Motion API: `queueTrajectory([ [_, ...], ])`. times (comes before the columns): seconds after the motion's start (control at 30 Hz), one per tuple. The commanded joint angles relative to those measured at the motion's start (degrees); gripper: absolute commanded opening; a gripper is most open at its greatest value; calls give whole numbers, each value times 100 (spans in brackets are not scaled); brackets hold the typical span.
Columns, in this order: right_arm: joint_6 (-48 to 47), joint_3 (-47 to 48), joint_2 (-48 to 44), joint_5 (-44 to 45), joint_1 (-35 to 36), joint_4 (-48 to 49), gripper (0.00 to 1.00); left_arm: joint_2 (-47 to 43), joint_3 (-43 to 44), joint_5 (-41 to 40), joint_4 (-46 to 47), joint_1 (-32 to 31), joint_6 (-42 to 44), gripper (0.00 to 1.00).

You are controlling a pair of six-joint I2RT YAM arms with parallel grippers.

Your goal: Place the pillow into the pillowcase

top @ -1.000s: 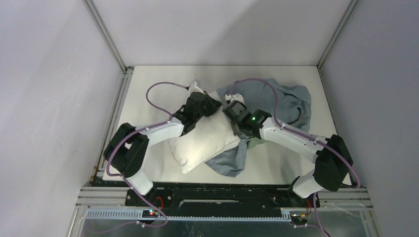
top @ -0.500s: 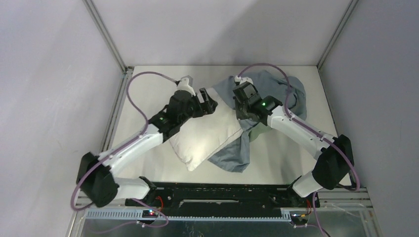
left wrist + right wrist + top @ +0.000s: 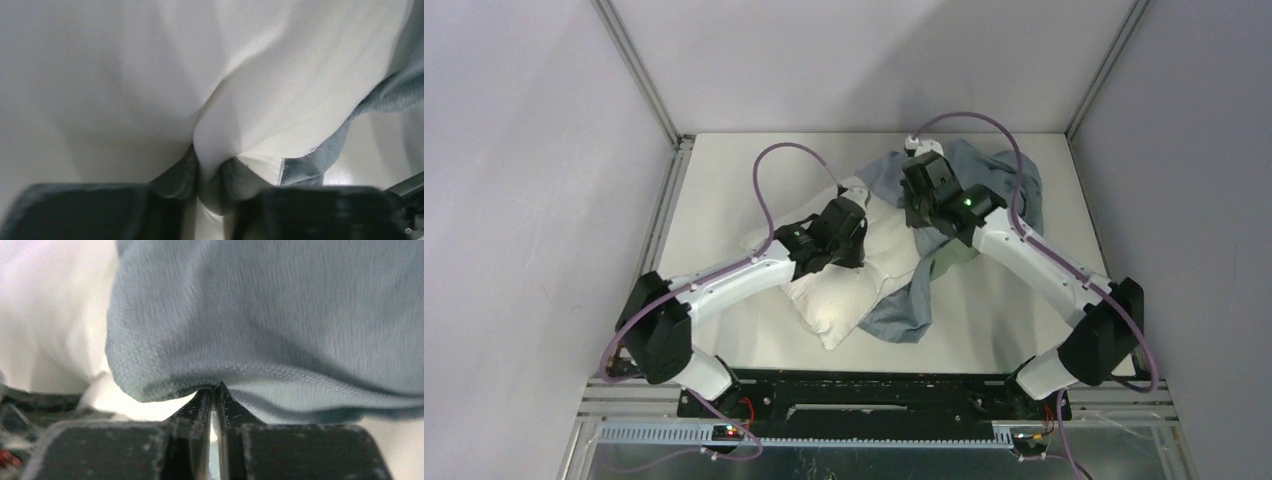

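Over the counter (image 3: 724,185), in the top view, we see the pillow (image 3: 839,295) lying slantwise. Most of its bare white bulk stretches from the left fingers (image 3: 854,218) back toward the arm bases. The right fingers (image 3: 914,200) sit just beside the left ones, at the pillow's far end. The pillowcase (image 3: 1014,190) is heaped behind and to the right of them. One limp flap of it trails along the pillow's right edge toward the bases, touching it. From this height we cannot tell how either pair of fingers stands.

At the left wrist, the left fingers (image 3: 187,172) are clamped on a raised fold of the pillow (image 3: 150,75) — white cloth is pinched up between them and swells out ahead, filling most of the picture. To the right of the fingers a strip of the pillowcase (image 3: 325,150) shows, its hemmed edge touching the pillow. A little bare counter (image 3: 385,140) lies beyond it.

At the right wrist, the right fingers (image 3: 215,400) are pressed together on the hem of the pillowcase (image 3: 280,315) — the blue-grey cloth bulges up directly above their tips. The pillow (image 3: 55,320) shows white to the left of them, close against the cloth.
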Motion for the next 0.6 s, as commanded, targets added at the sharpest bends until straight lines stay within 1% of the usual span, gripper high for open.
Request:
queueTrajectory([
  [0.0, 239, -873, -978, 440, 67, -49, 20, 444, 648, 86, -49, 181, -248, 5],
  [0.03, 309, -1150, -1200, 577, 95, -66, 30, 462, 691, 164, 0, 223, -323, 1],
  [0.1, 503, -1730, -1610, 714, 118, -72, 48, 455, 734, 259, 67, 264, -423, 0],
  [0.13, 612, -2012, -1771, 711, 112, -56, 55, 454, 737, 311, 114, 276, -458, 0],
  [0.2, 802, -2438, -2042, 710, 108, 38, 62, 483, 750, 414, 139, 306, -538, 0],
  [0.3, 931, -2851, -2164, 583, 40, 251, 66, 499, 707, 481, 215, 328, -659, 0],
  [0.4, 991, -2926, -1995, 596, -23, 346, 70, 479, 698, 507, 263, 338, -704, 0],
  [0.47, 934, -2931, -1828, 538, -117, 516, 71, 455, 703, 505, 286, 345, -720, 0],
  [0.5, 875, -2925, -1745, 563, -155, 593, 71, 436, 715, 487, 292, 348, -734, 0],
  [0.53, 835, -2873, -1634, 613, -189, 616, 68, 416, 732, 473, 297, 358, -746, 0],
  [0.57, 790, -2770, -1556, 612, -237, 614, 59, 395, 751, 463, 311, 360, -765, 0],
])
